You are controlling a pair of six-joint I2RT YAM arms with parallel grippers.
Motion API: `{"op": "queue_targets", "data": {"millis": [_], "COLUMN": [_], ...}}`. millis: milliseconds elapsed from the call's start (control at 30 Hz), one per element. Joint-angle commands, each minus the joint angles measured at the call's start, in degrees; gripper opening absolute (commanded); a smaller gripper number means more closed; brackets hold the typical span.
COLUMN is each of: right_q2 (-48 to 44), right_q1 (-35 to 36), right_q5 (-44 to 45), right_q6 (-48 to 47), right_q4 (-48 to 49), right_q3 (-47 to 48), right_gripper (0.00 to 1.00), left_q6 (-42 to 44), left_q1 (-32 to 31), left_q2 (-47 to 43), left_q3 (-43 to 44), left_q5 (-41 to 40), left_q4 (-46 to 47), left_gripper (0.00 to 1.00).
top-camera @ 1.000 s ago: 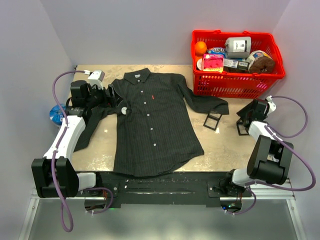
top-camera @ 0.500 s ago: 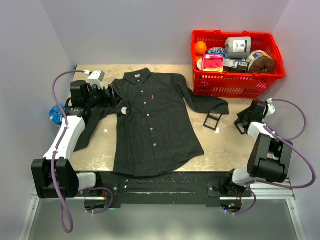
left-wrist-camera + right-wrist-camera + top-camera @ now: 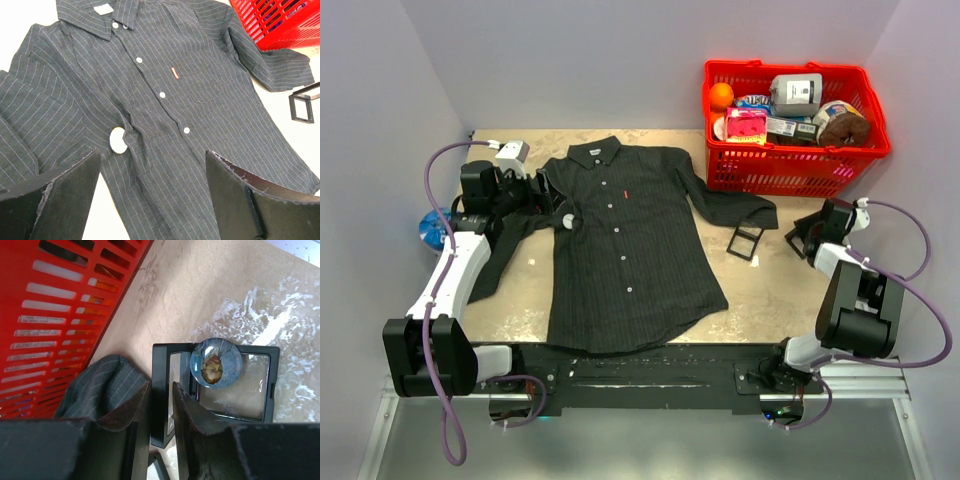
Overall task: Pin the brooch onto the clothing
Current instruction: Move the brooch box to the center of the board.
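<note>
Top external view: shirt lies collar far, hem near; left arm hides part of one sleeve. Left jaws wide open, right jaws nearly closed, both empty.

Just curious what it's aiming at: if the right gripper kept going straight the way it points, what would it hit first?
Most likely the rim of the black frame, dead ahead of the right gripper; the round brooch on it sits off to one side. Depth is hard to judge.
</note>
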Motion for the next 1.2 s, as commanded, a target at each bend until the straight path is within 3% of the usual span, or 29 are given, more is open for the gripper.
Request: {"op": "queue_targets", "data": {"millis": [0,567,633,700,900,1167], "right_q2": [1.6,8.81,8.64,7.76,2.58,-6.91], "right_q1": [0.33,3.93,4.46,4.81,4.81,3.85], "right_q5": [0.12,3.9,4.78,6.18,8.73,15.94], "right_q6": [4.07,8.13,7.42,5.67,-1.89,-8.66], "right_q4": [4.71,8.32,6.74,5.33,1.73,-4.25], "right_q3": [0.81,7.05,7.75,8.81,8.99,6.54], "right_gripper": [0.26,0.28,0.34,0.52,0.84,0.83], "left_q6": [0.71,1.06,1.15,1.15,1.24,1.06], "left_q1": [-0.42,-0.33,-0.33,-0.33,-0.33,-0.33], "left_q2": [-1.41,-1.15,-1.06,-1.06,-1.06,-1.14], "left_q3": [1.21,1.2,1.21,1.12,1.12,1.12], "left_q5": [0.09,-0.43,-0.43,-0.52,-0.7,-0.35], "left_q4": [1.39,1.12,1.12,0.95,1.04,1.12], "left_gripper": [0.89,0.89,0.89,0.89,0.9,0.9]}}
